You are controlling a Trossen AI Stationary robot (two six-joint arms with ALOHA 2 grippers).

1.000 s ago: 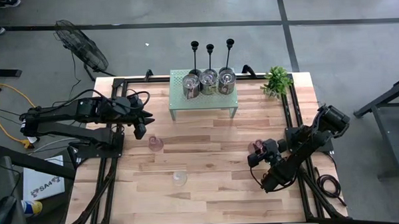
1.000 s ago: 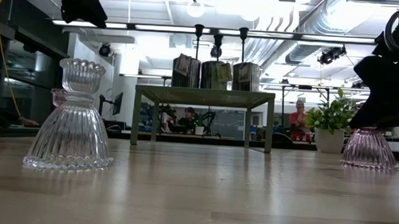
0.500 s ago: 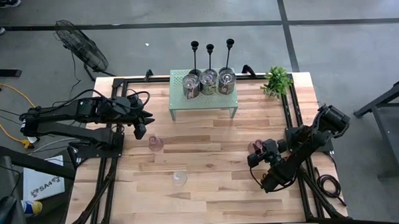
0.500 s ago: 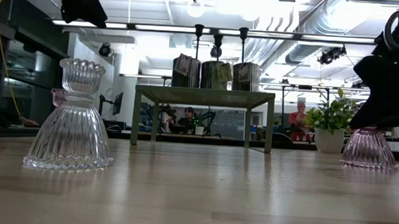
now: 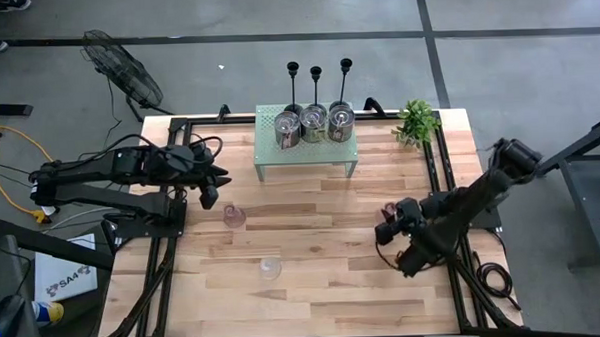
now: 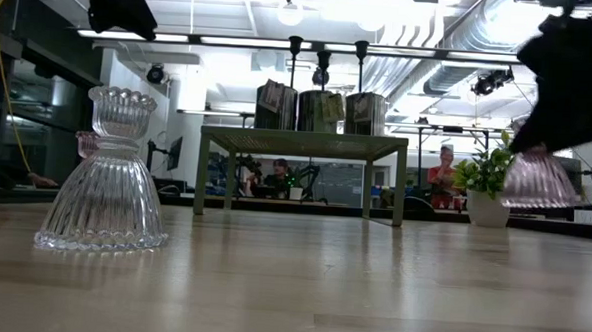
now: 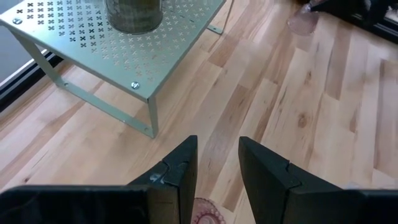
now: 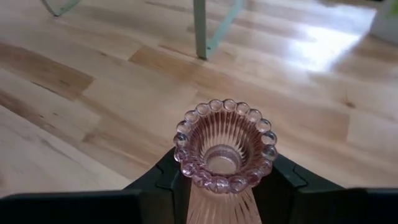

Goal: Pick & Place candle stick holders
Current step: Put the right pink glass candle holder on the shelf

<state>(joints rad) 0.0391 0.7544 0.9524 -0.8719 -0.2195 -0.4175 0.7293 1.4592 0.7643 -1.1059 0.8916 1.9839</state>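
Note:
My right gripper is shut on a pink ribbed glass candle holder, at the table's right. The low view shows the holder's flared base above the table. My left gripper is open and hangs over the table's left. A second pink holder stands on its base just beside it, and its rim shows below the open fingers. A clear glass holder stands on its base nearer the front. Three silvery jars stand on the pale green shelf, with three black candlesticks behind them. My right gripper pinches the pink holder between its two fingers, on the ribbed body just under the beaded top cup. One finger is on each side. The fingers come from above, slanting down. The holder is lifted clear of the table, top cup up and flared base hanging below the fingers.
A small leafy plant stands at the table's far right corner. Black frame rails run along both sides of the table. Bare wood lies between the shelf and the front edge. A fan stands on the floor off the far left.
My right gripper has gone up with the pink holder, which stood on the table and now hangs clear of it, still upright. The right arm's wrist has risen and swung a little toward the far edge. My left gripper has kept still.

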